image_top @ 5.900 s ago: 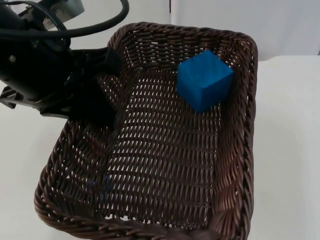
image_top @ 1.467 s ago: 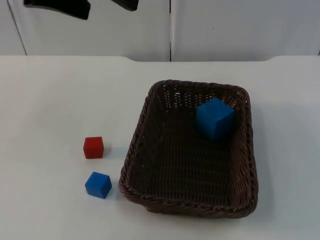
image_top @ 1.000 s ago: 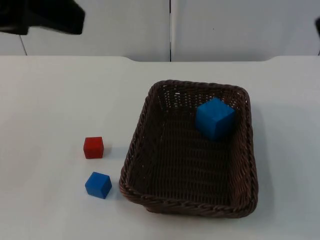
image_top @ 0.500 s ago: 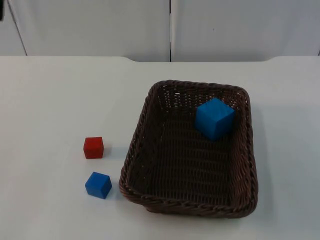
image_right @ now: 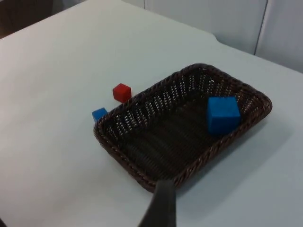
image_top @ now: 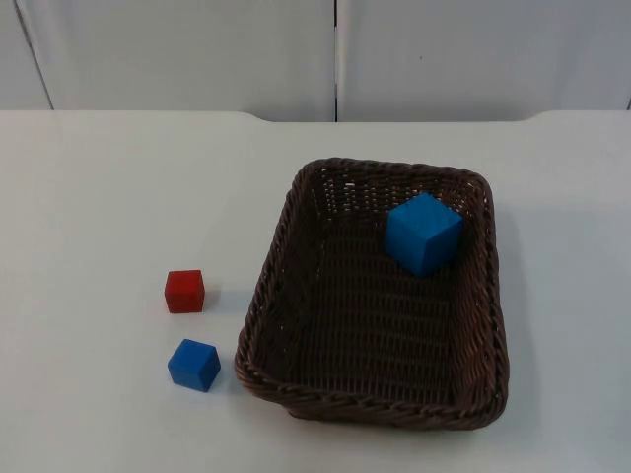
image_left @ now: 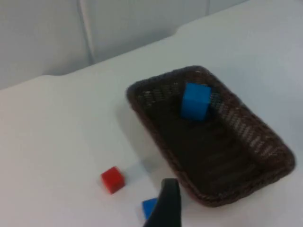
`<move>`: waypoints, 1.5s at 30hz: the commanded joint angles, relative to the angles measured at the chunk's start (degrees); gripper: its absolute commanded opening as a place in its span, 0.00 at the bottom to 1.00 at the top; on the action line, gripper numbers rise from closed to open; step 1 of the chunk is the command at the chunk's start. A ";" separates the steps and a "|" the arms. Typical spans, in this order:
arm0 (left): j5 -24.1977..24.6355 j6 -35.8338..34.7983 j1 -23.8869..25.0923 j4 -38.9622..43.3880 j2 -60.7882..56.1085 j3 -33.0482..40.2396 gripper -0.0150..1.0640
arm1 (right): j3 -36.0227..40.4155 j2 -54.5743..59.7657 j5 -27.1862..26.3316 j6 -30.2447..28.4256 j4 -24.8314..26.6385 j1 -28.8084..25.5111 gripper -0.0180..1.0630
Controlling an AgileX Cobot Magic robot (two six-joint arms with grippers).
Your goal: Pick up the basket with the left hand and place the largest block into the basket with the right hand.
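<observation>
Two small blocks, red (image_top: 184, 291) and blue (image_top: 194, 365), sit left of the wicker basket (image_top: 266, 286) on the table's near half, the largest block (image_top: 423, 233) in its far right corner. Both grippers' state cannot be told. Any regrasp risks tipping it out.

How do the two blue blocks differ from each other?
The large blue block lies inside the wicker basket, near its far end; the small blue block sits on the table beside the basket, near the red block. The large one is clearly bigger. Both are blue cubes.
</observation>
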 commanded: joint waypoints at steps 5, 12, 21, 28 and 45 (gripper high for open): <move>3.84 -7.57 -0.13 7.82 -4.91 0.24 0.70 | 0.29 -4.45 6.03 0.18 0.45 0.22 0.68; 9.50 -13.09 -0.13 12.52 -9.40 0.24 0.70 | 0.29 -9.22 10.17 0.18 0.88 0.22 0.68; 10.73 -14.52 -0.13 14.72 -15.24 3.88 0.70 | 0.79 -13.59 12.00 0.18 0.66 0.22 0.68; 11.36 -14.68 -0.13 14.86 -19.81 4.66 0.70 | 3.30 -13.59 13.62 0.58 0.62 0.22 0.68; 14.54 -14.96 -0.13 14.81 -19.97 6.14 0.70 | 3.40 -13.59 13.64 0.46 1.85 0.22 0.68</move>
